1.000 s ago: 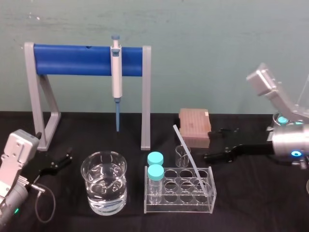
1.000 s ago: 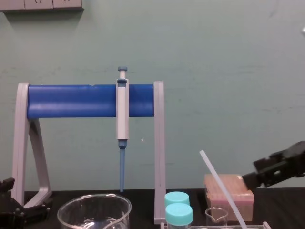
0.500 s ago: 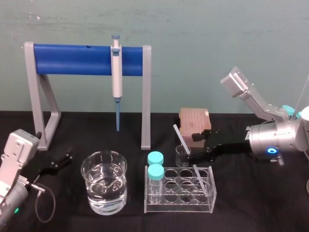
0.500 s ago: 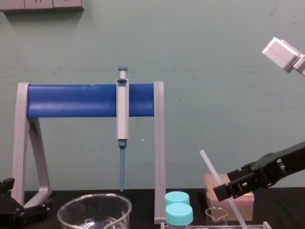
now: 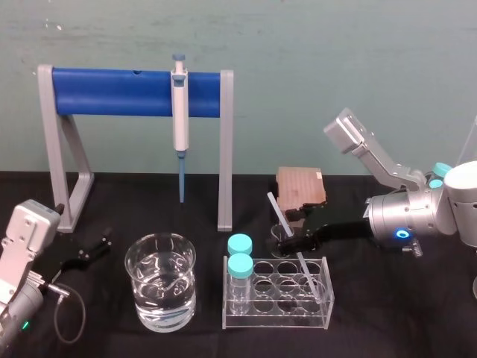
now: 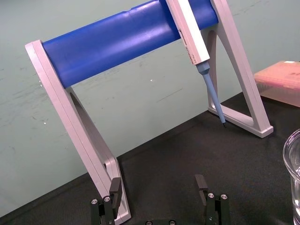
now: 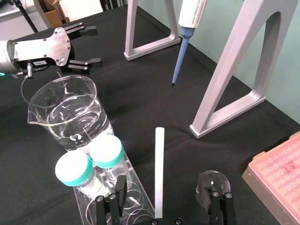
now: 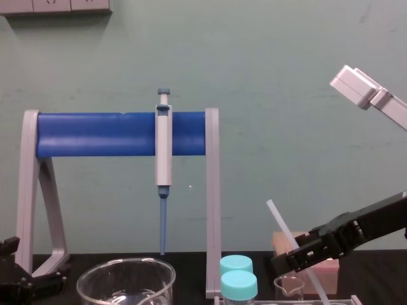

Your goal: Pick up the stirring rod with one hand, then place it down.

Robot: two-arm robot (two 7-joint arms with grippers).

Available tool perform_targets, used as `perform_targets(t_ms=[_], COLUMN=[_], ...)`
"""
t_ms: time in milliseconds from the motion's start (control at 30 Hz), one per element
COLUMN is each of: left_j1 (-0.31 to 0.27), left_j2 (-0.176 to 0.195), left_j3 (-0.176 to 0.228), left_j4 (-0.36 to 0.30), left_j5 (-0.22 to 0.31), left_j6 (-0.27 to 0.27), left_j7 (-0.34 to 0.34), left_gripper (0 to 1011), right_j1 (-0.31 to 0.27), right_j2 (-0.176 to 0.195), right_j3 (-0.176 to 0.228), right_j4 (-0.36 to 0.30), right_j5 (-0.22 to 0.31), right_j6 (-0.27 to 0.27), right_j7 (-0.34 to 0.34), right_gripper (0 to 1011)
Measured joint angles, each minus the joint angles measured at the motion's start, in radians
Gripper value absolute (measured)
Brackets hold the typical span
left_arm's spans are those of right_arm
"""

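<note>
The stirring rod (image 5: pixel 279 216) is a thin whitish stick leaning in the clear tube rack (image 5: pixel 276 322), its top end tilted up to the left. My right gripper (image 5: pixel 289 237) has reached in from the right to the rod's middle. In the right wrist view the rod (image 7: pixel 159 173) runs between the two black fingers (image 7: pixel 110 209), which stand wide apart and do not touch it. From the chest view the right gripper (image 8: pixel 287 260) overlaps the rod (image 8: pixel 282 227) just above the rack. My left gripper (image 5: pixel 89 250) rests open on the table at the left, with nothing between its fingers (image 6: pixel 115 186).
A grey pipette (image 5: pixel 179 104) hangs from the blue-barred stand (image 5: pixel 112 91) at the back. A beaker of water (image 5: pixel 160 280) sits left of the rack, which holds two teal-capped tubes (image 5: pixel 240 257). A small glass beaker (image 7: pixel 213 180) and a pink tip box (image 5: pixel 302 186) lie behind the rack.
My right arm has swung in from the right and the gripper now straddles the rod's middle. The rod and the left arm have not moved.
</note>
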Motion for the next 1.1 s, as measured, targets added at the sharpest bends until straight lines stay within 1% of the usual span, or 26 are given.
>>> perform_targets(t_ms=[67, 100, 133, 233, 333, 367, 400, 467, 533, 700, 733, 767, 800, 867, 900, 967, 1033, 1100], left_j1=[0.0, 0.0, 0.0, 0.0, 0.0, 0.0, 0.0, 0.0, 0.0, 0.0, 0.0, 0.0, 0.0, 0.0, 0.0, 0.0, 0.0, 0.0], left_j2=[0.0, 0.0, 0.0, 0.0, 0.0, 0.0, 0.0, 0.0, 0.0, 0.0, 0.0, 0.0, 0.0, 0.0, 0.0, 0.0, 0.0, 0.0], left_j3=[0.0, 0.0, 0.0, 0.0, 0.0, 0.0, 0.0, 0.0, 0.0, 0.0, 0.0, 0.0, 0.0, 0.0, 0.0, 0.0, 0.0, 0.0], left_j4=[0.0, 0.0, 0.0, 0.0, 0.0, 0.0, 0.0, 0.0, 0.0, 0.0, 0.0, 0.0, 0.0, 0.0, 0.0, 0.0, 0.0, 0.0], left_j5=[0.0, 0.0, 0.0, 0.0, 0.0, 0.0, 0.0, 0.0, 0.0, 0.0, 0.0, 0.0, 0.0, 0.0, 0.0, 0.0, 0.0, 0.0], left_j6=[0.0, 0.0, 0.0, 0.0, 0.0, 0.0, 0.0, 0.0, 0.0, 0.0, 0.0, 0.0, 0.0, 0.0, 0.0, 0.0, 0.0, 0.0], left_j7=[0.0, 0.0, 0.0, 0.0, 0.0, 0.0, 0.0, 0.0, 0.0, 0.0, 0.0, 0.0, 0.0, 0.0, 0.0, 0.0, 0.0, 0.0], left_gripper=[1005, 1005, 1005, 1005, 1005, 1005, 1005, 1005, 1004, 1005, 1005, 1005, 1005, 1005, 1005, 1005, 1005, 1005], right_j1=[0.0, 0.0, 0.0, 0.0, -0.003, -0.003, -0.003, -0.003, -0.004, -0.005, -0.005, -0.005, -0.005, -0.005, -0.006, -0.008, -0.009, -0.01], right_j2=[0.0, 0.0, 0.0, 0.002, 0.005, 0.005, 0.006, 0.007, 0.008, 0.011, 0.011, 0.011, 0.012, 0.012, 0.012, 0.014, 0.016, 0.018], right_j3=[-0.001, -0.001, -0.001, -0.002, -0.001, -0.001, -0.001, -0.001, -0.001, -0.002, -0.002, -0.003, -0.004, -0.004, -0.004, -0.004, -0.004, -0.003], right_j4=[-0.003, -0.004, -0.005, -0.009, -0.014, -0.014, -0.015, -0.015, -0.015, -0.016, -0.016, -0.016, -0.016, -0.015, -0.015, -0.016, -0.018, -0.02], right_j5=[0.0, 0.0, 0.0, 0.002, 0.005, 0.005, 0.005, 0.006, 0.008, 0.01, 0.01, 0.01, 0.01, 0.01, 0.011, 0.012, 0.013, 0.013], right_j6=[0.0, 0.0, 0.0, -0.001, -0.001, -0.001, -0.001, -0.001, -0.001, -0.001, -0.001, -0.001, -0.001, -0.002, -0.002, -0.003, -0.003, -0.004], right_j7=[-0.003, -0.003, -0.003, -0.007, -0.009, -0.009, -0.009, -0.009, -0.009, -0.008, -0.008, -0.008, -0.008, -0.008, -0.008, -0.008, -0.008, -0.008], right_gripper=[957, 908, 908, 803, 749, 693, 693, 609, 552, 365, 365, 330, 264, 224, 166, 136, 77, 72])
